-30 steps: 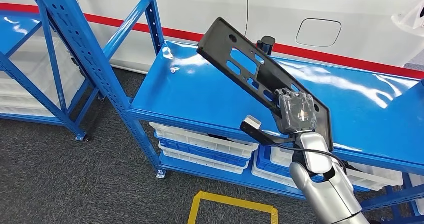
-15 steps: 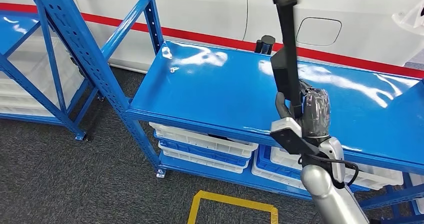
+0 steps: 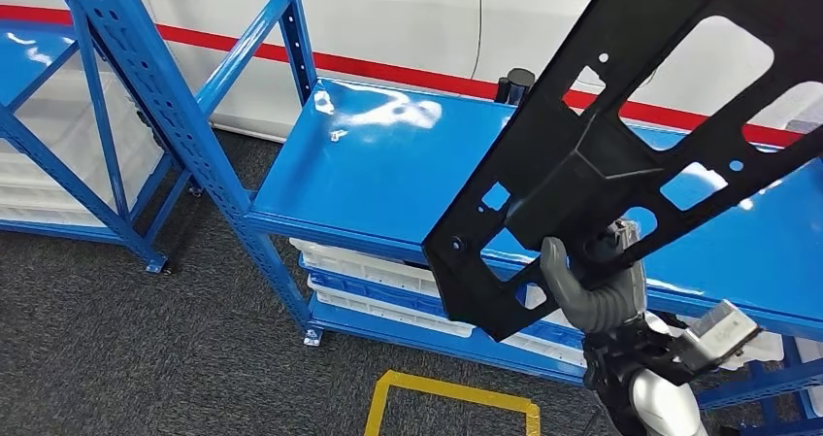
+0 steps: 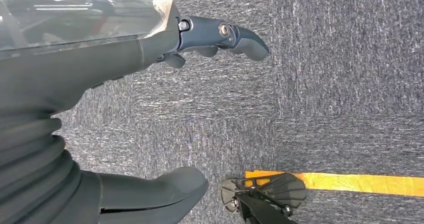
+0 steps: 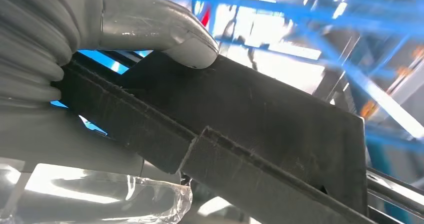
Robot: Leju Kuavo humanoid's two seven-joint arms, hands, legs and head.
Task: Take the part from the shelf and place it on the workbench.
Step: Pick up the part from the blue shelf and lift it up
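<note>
My right hand (image 3: pixel 594 285) grips a long flat black part (image 3: pixel 621 145) with several cut-outs, holding it up close to the head camera, tilted, over the front of the blue shelf (image 3: pixel 388 179). In the right wrist view the thumb (image 5: pixel 155 27) presses on the black part (image 5: pixel 260 129) and the fingers are hidden beneath it. My left hand (image 4: pixel 125 109) hangs above the grey carpet, fingers (image 4: pixel 225 37) and thumb apart, with nothing in it.
The blue shelf rack has white and blue bins (image 3: pixel 388 285) on its lower level. A second blue rack (image 3: pixel 87 116) stands to the left. A white car body (image 3: pixel 388 18) with a red stripe is behind. Yellow floor marking (image 3: pixel 451 402) lies in front.
My right hand has rolled over with the part: it swung from lying tilted over the shelf, through edge-on upright, to facing the camera, lifted closer and higher.
</note>
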